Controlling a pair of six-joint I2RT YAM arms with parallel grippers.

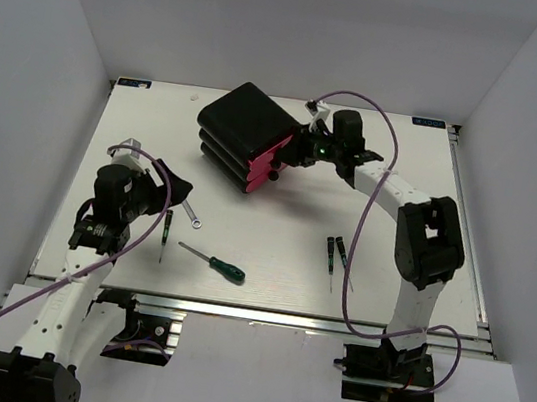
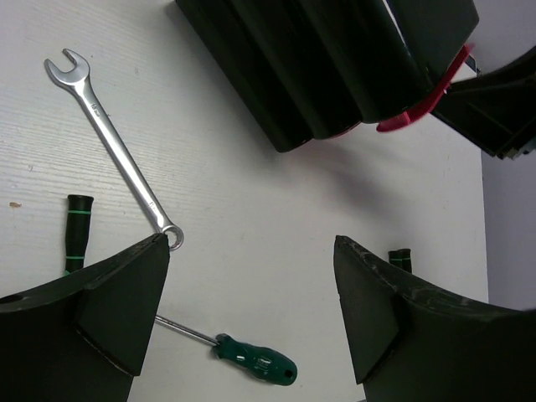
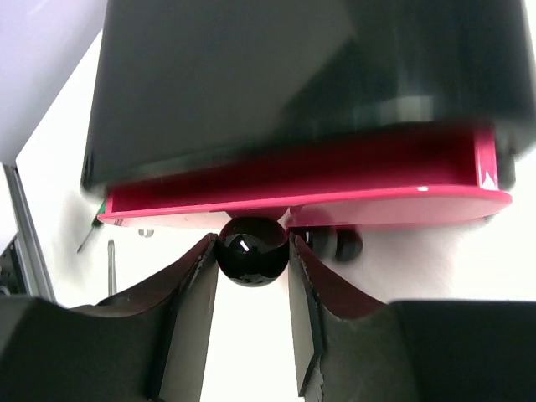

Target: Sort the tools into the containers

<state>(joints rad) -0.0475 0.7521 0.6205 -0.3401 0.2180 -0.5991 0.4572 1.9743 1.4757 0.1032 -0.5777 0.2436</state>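
White-and-black twin arms, purple cabling.
Left arm (image 1: 55,311), right arm (image 1: 429,243): white links, black joints, looping purple cable (image 1: 349,274), matte black wedge fingers (image 3: 180,327), green LED (image 1: 322,152).

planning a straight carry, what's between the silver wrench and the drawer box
Nothing but bare table lies between the wrench and the drawer box. The left wrist view shows it best, and the top external view agrees.

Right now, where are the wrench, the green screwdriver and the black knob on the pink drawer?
wrench (image 2: 121,151): left wrist view, middle of its silver shaft.
green screwdriver (image 2: 255,360): left wrist view, on the handle.
knob (image 3: 251,260): right wrist view, centre of the black ball.
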